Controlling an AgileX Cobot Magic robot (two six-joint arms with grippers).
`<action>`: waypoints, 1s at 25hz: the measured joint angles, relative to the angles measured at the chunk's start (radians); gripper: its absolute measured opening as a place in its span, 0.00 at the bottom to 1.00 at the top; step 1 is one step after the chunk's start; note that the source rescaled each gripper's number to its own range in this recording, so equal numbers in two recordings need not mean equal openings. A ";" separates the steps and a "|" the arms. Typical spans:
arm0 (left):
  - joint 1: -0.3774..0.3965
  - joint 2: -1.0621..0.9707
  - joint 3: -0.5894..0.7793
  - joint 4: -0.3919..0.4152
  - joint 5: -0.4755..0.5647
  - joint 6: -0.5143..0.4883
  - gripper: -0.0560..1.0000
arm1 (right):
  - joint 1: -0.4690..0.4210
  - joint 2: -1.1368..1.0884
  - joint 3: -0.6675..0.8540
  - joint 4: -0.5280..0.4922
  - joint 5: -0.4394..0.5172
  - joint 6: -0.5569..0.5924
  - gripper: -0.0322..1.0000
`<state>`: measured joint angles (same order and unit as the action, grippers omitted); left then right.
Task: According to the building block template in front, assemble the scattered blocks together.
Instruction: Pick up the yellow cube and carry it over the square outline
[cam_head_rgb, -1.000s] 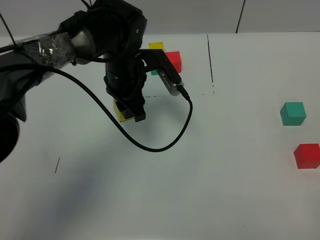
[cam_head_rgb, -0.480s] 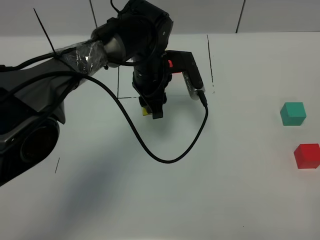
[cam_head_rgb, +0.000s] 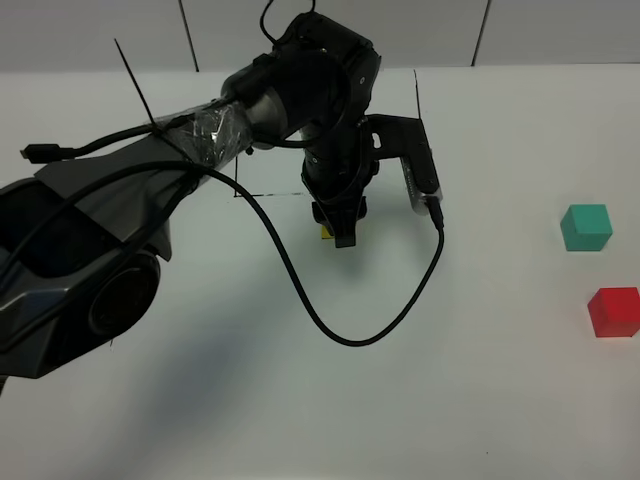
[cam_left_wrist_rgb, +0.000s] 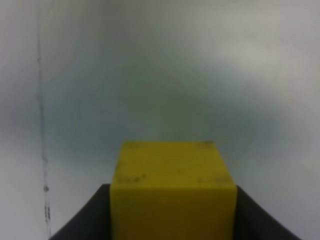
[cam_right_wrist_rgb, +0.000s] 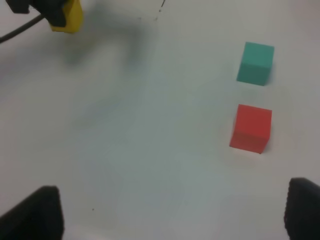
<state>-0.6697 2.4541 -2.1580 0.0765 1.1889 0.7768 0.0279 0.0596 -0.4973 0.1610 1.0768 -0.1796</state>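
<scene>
The yellow block (cam_head_rgb: 325, 232) sits just above the middle of the high view, pinched in the tip of the left end effector (cam_head_rgb: 336, 229), which points down at the white counter (cam_head_rgb: 300, 400) and is closed on the block so that only a sliver of yellow shows beside the dark fingers. It lies just below the lower black line of the template outline (cam_head_rgb: 270, 194); the arm covers the inside of that frame, so its joined cubes cannot be seen. A black cable (cam_head_rgb: 340, 335) loops below the end effector. Far to the right, well apart from the yellow block, the teal block (cam_head_rgb: 585, 226) stands above the red block (cam_head_rgb: 613, 311) near the frame's right edge, neither touched by anything. In the left wrist view the yellow block (cam_left_wrist_rgb: 172, 185) fills the lower centre, with a dark finger pressed against each of its two sides (cam_left_wrist_rgb: 82, 220), and pale counter with a thin black line (cam_left_wrist_rgb: 42, 150) at the left beyond it. In the right wrist view the right end effector (cam_right_wrist_rgb: 170, 212) is spread wide and holds nothing, its two dark fingertips (cam_right_wrist_rgb: 35, 212) showing only in the lower corners. The teal block (cam_right_wrist_rgb: 255, 63) is at upper right, the red block (cam_right_wrist_rgb: 251, 128) just below it with a gap between, both clear of the fingertips. The yellow block (cam_right_wrist_rgb: 68, 17) appears at upper left in the other arm's grip; whether it touches the counter cannot be told.
</scene>
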 joint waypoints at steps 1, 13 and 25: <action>-0.002 0.009 -0.009 0.000 0.000 0.000 0.06 | 0.000 0.000 0.000 0.000 0.000 0.000 0.83; -0.006 0.072 -0.033 -0.021 0.000 -0.001 0.06 | 0.000 0.000 0.000 0.000 0.000 0.000 0.83; -0.006 0.073 -0.035 -0.021 -0.001 0.049 0.05 | 0.000 0.000 0.000 0.000 0.000 0.000 0.83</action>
<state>-0.6758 2.5267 -2.1925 0.0558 1.1879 0.8260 0.0279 0.0596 -0.4973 0.1610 1.0768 -0.1796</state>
